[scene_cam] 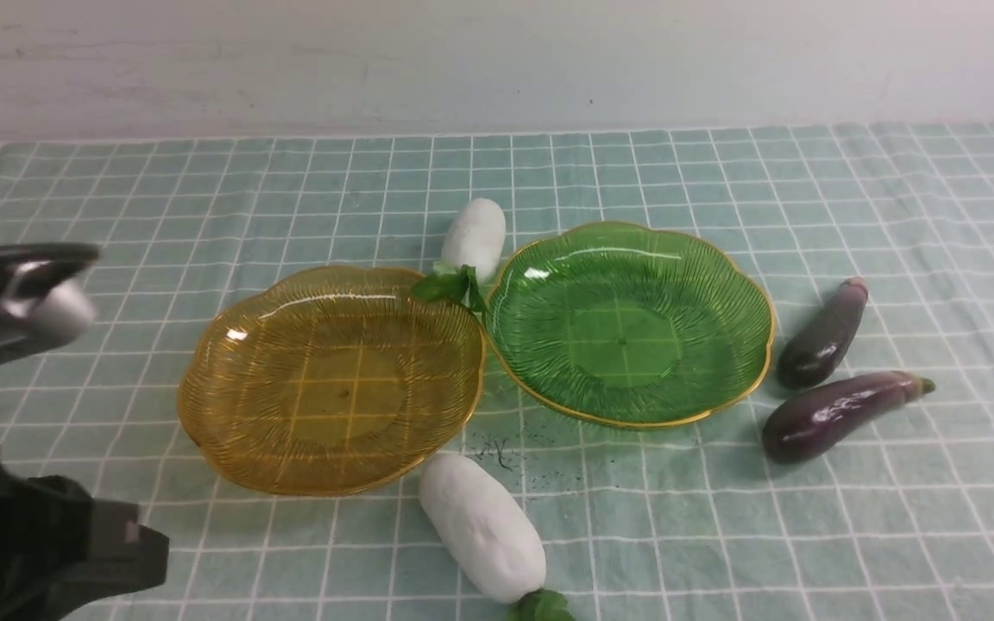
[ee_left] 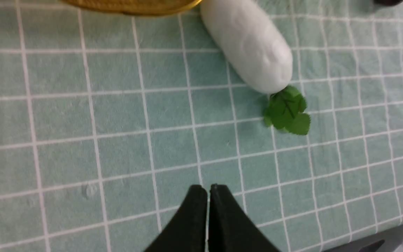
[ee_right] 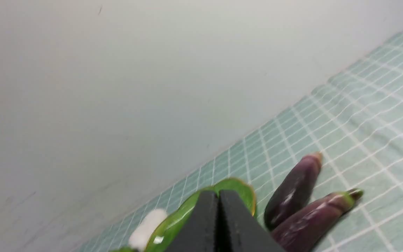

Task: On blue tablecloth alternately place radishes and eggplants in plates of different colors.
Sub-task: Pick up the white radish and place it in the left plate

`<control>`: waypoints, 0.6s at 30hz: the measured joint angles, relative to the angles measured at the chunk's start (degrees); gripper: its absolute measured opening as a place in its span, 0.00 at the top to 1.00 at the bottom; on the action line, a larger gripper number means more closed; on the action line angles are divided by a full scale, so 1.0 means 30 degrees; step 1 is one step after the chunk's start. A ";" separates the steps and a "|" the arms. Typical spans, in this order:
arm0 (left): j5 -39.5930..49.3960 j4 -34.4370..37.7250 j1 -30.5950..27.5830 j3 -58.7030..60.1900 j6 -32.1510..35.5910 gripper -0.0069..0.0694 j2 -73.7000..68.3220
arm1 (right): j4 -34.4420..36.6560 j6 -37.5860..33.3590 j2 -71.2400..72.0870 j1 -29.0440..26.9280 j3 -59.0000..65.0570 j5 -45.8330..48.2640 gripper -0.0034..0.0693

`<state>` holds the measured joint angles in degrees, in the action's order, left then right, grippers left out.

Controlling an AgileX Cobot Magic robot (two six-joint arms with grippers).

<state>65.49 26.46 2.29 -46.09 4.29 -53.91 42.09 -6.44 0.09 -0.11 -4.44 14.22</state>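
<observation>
Blue tablecloth [scene_cam: 808, 535], nothing plated yet: first pick pending.
Left gripper [ee_left: 208, 187], right gripper [ee_right: 219, 192] both pinched closed, empty; left should open over near radish [scene_cam: 481, 526].

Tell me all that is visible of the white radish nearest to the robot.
The near radish is plump, oblong and matte white, with a green leaf tuft at the end toward the robot. It lies flat and slanted on the blue tablecloth. Its blunt end reaches the amber plate rim; I cannot tell whether they touch. Nothing grips it.
</observation>
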 joint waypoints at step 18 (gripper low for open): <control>-0.0083 -0.7187 1.2516 -0.8262 -1.1430 0.91 -1.0325 | -0.6343 -0.2117 -1.3326 0.0000 -1.2054 1.2742 0.97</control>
<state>65.24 4.90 39.84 -70.87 -30.00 -84.89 23.06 -12.79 -39.89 -0.11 -40.60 52.45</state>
